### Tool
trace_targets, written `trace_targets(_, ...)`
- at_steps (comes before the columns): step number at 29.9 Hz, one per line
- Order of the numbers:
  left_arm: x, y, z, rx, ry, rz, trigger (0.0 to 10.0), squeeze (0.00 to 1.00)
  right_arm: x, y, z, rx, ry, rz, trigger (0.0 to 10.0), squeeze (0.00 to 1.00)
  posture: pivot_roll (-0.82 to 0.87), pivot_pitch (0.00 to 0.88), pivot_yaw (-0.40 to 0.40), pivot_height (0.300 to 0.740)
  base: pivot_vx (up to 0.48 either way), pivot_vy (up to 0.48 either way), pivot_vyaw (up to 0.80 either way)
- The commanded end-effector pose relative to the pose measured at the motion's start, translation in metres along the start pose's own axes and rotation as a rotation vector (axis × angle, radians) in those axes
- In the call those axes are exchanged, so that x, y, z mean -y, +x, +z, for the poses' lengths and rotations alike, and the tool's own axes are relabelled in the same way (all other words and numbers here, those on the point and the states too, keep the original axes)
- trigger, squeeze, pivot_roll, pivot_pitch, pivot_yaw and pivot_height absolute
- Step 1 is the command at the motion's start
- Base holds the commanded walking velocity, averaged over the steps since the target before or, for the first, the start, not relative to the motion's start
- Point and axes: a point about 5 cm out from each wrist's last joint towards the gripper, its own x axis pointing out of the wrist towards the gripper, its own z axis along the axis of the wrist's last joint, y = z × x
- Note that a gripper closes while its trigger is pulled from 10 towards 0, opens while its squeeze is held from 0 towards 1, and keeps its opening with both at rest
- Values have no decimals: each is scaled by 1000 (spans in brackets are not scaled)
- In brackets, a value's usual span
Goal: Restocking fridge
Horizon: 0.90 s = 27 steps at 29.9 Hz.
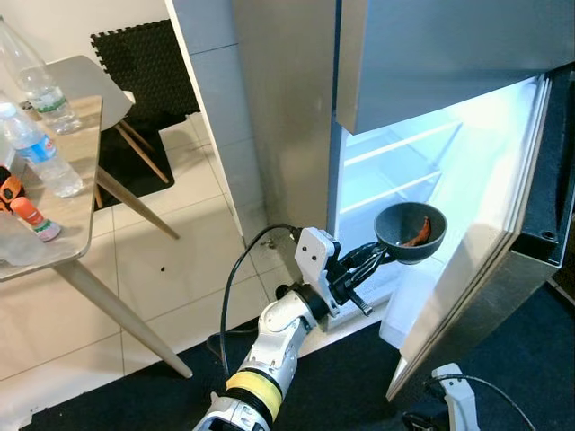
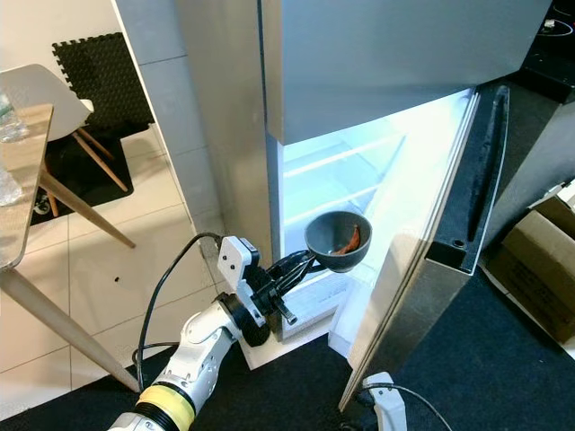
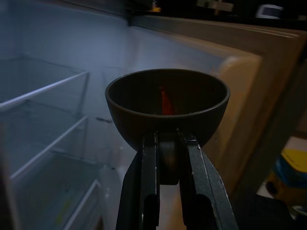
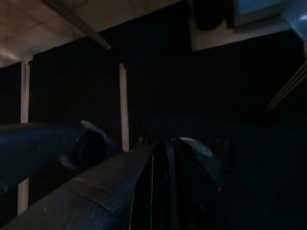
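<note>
From the head, the left gripper (image 1: 382,254) holds a dark bowl (image 1: 411,233) with a red chili (image 1: 420,235) inside, up at the open fridge (image 1: 422,171), in front of its lit shelves. The left wrist view shows the black fingers (image 3: 146,191) clamped below the bowl's rim. The right wrist view is too dark; I cannot tell how the right gripper (image 4: 165,191) stands.

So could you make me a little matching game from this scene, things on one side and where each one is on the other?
Things:
1. bowl
2. chilli
3. bottles
4. chair

Places:
A. on the table
B. inside the bowl
C. behind the table
D. held by the left tool before the open fridge

Pairs: 1-D, 2-B, 3-A, 4-C
</note>
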Motion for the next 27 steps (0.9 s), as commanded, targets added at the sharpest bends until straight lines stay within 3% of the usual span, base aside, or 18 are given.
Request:
trace_targets(1,-9,-5,4,19,16,49,10000,0,0,1,0,28,35,-19,10000,0,-112,98,71,740,0,0,0)
trace_targets(6,-33,-24,10,15,64,168,10000,0,-6,7,14,117,91,57,10000,0,-104,99,67,740,0,0,0)
trace_targets(11,-42,-33,10,6,84,219,10000,0,-9,10,22,164,113,79,10000,0,-102,99,65,740,0,0,0)
trace_targets(15,-51,-48,8,-23,115,294,10000,0,0,11,31,195,97,-56,10000,0,-96,96,60,740,0,0,0)
trace_targets(19,-54,-57,5,-39,123,325,10000,0,26,-2,37,236,114,-328,10000,0,-93,96,56,740,0,0,0)
trace_targets(21,-54,-57,5,-39,123,325,10000,0,26,-2,37,236,114,-328,10000,0,-93,96,56,740,0,0,0)
trace_targets(22,-54,-58,4,-40,124,329,10000,0,35,-9,36,256,155,-390,10000,0,-91,94,55,740,0,0,0)
trace_targets(27,-54,-57,4,-40,125,335,10000,0,49,-23,31,259,199,-499,10000,0,-93,94,54,740,0,0,0)
